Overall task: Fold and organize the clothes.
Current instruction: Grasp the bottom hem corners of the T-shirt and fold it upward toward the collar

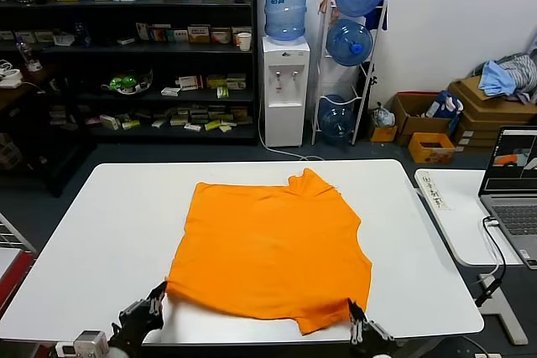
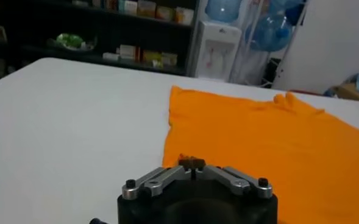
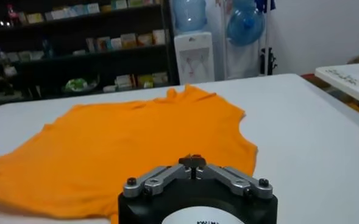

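1. Head view showed the orange T-shirt [image 1: 273,249] spread flat on a white table [image 1: 109,232].
2. Left gripper [image 1: 158,298] and right gripper [image 1: 356,314] clenched at its near corners.
3. Shelves [image 1: 126,48] and a water dispenser [image 1: 285,90] stood behind.

Behind the white table [image 1: 101,224], dark shelving [image 1: 126,48] fills ten to eleven o'clock, a water dispenser [image 1: 285,81] stands at twelve, a bottle rack [image 1: 352,56] beside it against the white wall [image 1: 453,14], cardboard boxes [image 1: 478,111] and a laptop [image 1: 513,186] toward two.
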